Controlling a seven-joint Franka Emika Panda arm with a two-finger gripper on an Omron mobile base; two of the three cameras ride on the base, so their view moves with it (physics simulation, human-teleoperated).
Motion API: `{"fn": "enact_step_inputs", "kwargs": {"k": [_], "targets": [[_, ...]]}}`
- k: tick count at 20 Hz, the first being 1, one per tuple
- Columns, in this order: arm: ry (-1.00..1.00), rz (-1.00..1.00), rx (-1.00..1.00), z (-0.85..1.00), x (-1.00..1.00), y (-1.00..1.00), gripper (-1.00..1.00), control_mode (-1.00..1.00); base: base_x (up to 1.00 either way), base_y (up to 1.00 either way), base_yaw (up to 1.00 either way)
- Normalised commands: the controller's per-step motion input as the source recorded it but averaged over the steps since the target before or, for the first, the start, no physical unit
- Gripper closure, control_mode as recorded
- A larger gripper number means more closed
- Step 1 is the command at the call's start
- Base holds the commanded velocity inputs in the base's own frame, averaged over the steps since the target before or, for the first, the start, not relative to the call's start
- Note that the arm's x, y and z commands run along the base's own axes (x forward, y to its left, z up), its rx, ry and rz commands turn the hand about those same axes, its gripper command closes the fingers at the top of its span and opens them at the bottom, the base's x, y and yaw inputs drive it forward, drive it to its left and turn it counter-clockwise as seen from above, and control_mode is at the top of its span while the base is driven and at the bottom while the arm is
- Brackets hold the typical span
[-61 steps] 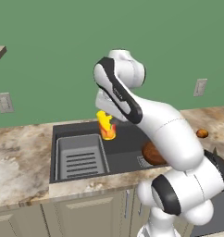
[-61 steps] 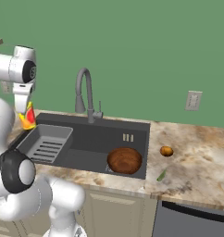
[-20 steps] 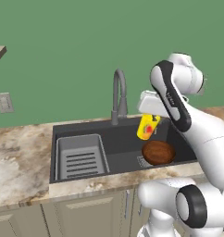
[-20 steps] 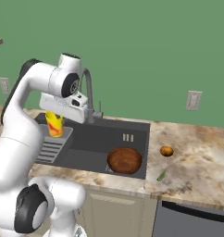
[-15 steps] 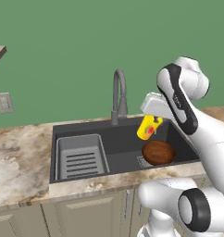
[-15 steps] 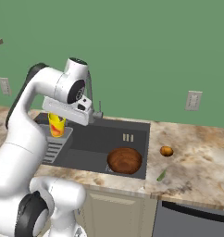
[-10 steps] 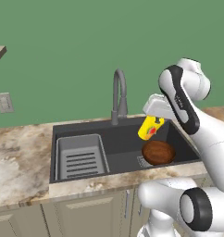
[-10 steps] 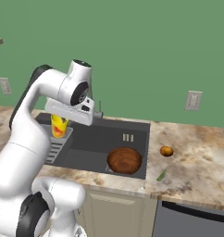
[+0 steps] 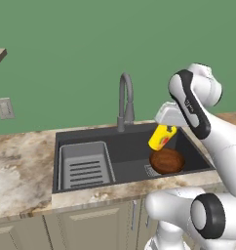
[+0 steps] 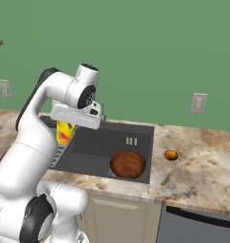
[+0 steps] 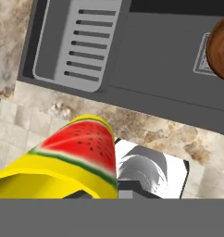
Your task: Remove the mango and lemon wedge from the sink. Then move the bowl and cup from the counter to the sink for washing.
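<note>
The end effector [image 9: 164,133] is clamped on the cup [image 9: 161,137], carried tilted above the sink [image 9: 125,146], at about 12 o'clock of the bowl [image 9: 166,160]; the bowl already sits in the basin's right half for washing; the mango [image 10: 171,154] and lemon wedge [image 10: 166,179] lie out on the table [image 10: 202,166], at the sink's 3 o'clock; lowering the cup looks like the remaining step.

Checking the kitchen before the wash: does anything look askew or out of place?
The cup hangs tilted in the gripper above the sink, not upright. The bowl already sits inside; nothing looks spilled.
</note>
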Motion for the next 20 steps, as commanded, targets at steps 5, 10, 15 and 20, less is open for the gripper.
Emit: {"fn": "enact_step_inputs", "kwargs": {"k": [5, 10, 15, 20], "targets": [[-0.07, 0.06, 0.04, -0.17, 0.07, -0.09, 1.0, -1.0, 0.0, 0.0, 0.0], [-0.1, 0.03, 0.03, -0.16, 0.08, -0.11, 1.0, -1.0, 0.0, 0.0, 0.0], [-0.08, 0.0, 0.0, -0.19, 0.09, -0.09, 1.0, -1.0, 0.0, 0.0, 0.0], [-0.01, 0.0, 0.0, -0.16, 0.2, -0.03, 1.0, -1.0, 0.0, 0.0, 0.0]]}}
